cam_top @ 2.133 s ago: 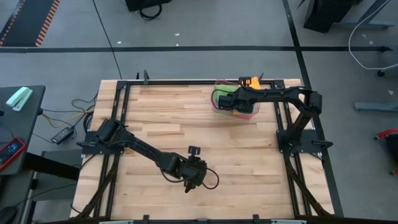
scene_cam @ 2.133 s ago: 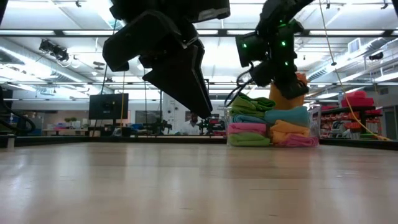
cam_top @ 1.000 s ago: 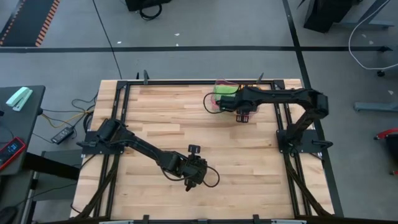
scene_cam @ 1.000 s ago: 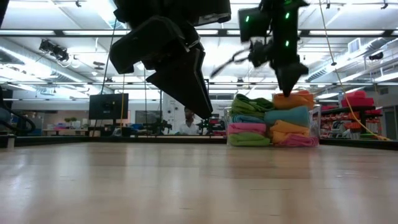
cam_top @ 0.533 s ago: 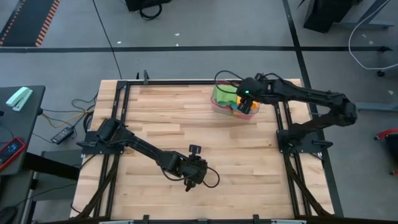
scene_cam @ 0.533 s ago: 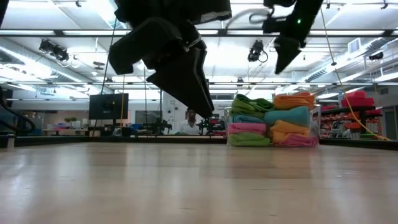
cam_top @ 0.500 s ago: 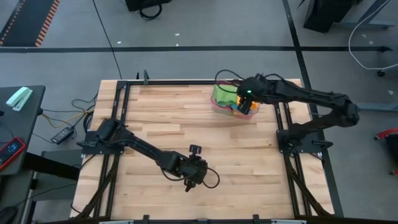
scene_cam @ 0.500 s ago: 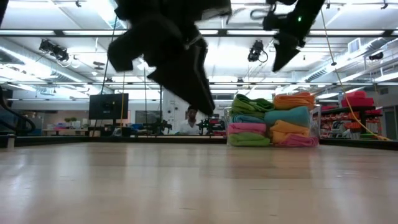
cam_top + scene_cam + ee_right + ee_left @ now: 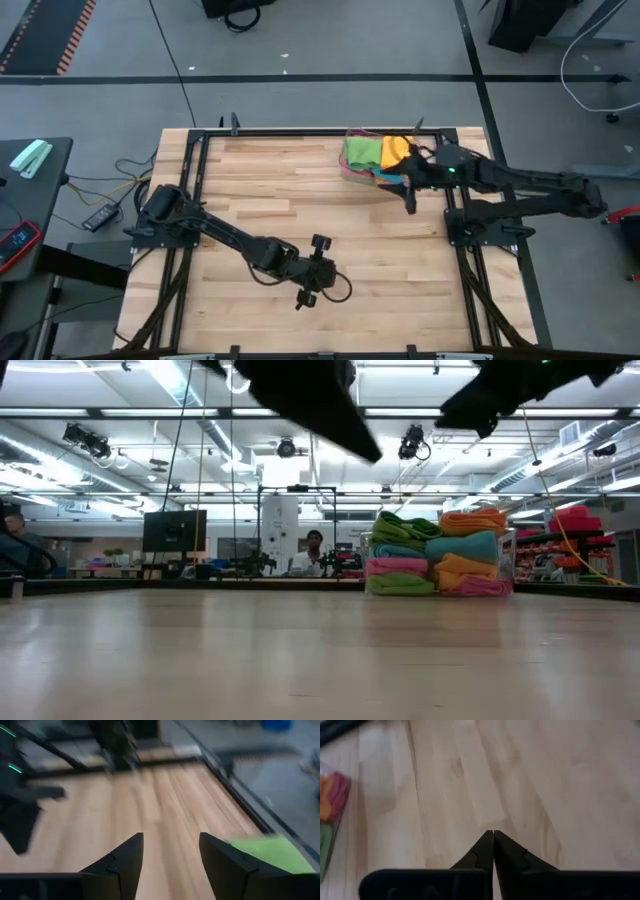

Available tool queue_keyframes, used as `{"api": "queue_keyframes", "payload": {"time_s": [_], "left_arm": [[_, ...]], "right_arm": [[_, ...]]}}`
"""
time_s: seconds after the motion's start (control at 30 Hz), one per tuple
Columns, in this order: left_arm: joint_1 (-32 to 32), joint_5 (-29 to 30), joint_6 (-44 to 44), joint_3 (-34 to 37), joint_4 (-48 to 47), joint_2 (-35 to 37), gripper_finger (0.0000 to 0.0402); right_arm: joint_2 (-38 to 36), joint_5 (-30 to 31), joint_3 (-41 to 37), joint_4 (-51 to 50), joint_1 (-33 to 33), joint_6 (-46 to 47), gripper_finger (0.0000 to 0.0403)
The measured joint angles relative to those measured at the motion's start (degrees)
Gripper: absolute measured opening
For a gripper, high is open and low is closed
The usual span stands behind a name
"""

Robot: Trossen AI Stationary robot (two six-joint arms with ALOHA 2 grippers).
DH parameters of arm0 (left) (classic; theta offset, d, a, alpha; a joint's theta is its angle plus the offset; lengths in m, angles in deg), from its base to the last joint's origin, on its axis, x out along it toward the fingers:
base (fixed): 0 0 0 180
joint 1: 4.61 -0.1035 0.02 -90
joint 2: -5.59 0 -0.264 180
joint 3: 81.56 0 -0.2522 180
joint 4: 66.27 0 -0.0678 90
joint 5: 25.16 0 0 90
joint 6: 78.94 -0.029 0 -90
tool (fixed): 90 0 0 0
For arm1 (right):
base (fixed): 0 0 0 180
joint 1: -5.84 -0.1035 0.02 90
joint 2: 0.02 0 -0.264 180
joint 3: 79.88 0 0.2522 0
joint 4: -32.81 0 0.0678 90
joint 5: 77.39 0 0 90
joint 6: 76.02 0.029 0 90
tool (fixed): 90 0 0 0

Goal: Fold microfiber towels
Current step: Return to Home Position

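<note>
The folded microfiber towels (image 9: 372,153), small soft cloths in bright plain colours, sit in a clear plastic tray (image 9: 508,565) at about 1 o'clock on the light wooden table (image 9: 280,180). From above the top layers show, green beside orange, with some blue and pink below. The level view across the table gives the layers: one pile green, sky blue, pink, green; the pile beside it orange, sky blue, orange, pink.

The right gripper (image 9: 410,198) hangs just off the tray, at about 5 o'clock from the towels. Its own camera shows its fingers (image 9: 125,857) about half open with nothing between them, and a blurred green patch (image 9: 272,852) past one of them.

The left gripper (image 9: 303,296) is well apart from the towels, near 6 o'clock on the table. Its wrist view shows the fingers (image 9: 480,854) pressed together over bare wood.

A person (image 9: 315,550) stands far back in the room.
</note>
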Motion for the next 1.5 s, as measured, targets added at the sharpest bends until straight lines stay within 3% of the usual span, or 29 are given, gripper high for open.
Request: {"api": "queue_keyframes", "payload": {"time_s": [0.17, 0.3, 0.57, 0.8, 1.1, 1.27, 1.5], "left_arm": [[0.73, -1.95, -0.07, 1.7, 12.92, -0.59, 0.0006], [0.42, -3.14, -0.02, 4.93, 19.62, -0.84, 0.0015], [-1.15, -2.97, -0.06, 7.73, 20.57, 6.05, 0.0007], [-3.36, -2.94, 2.26, 18.66, 29.42, 12.72, 0.0009], [-3.23, -2.42, 6.11, 32.05, 35.47, 21.24, 0.0018], [-4.0, -2.14, 3.34, 40.21, 38.48, 28.83, 0.0006], [-7.4, -2.1, 1.44, 52.65, 44.71, 41.45, 0.0019]], "right_arm": [[-9.81, -7.35, -9.65, 12.77, -1.32, 0.33, 0.0201], [-16.29, -8.65, -16.05, 18.84, -2.28, 0.85, 0.0201], [-28.81, -8.76, -24.48, 19.74, -2.36, 2.31, 0.0201], [-37.29, -9.36, -31.22, 19.81, -2.36, 3.48, 0.0201], [-43.03, -9.16, -38.57, 20.68, -2.31, 5.78, 0.0201], [-43.25, -9.02, -38.93, 20.49, -2.31, 4.44, 0.0201], [-43.16, -6.29, -38.93, 21.82, -2.31, 5.6, 0.0201]]}}
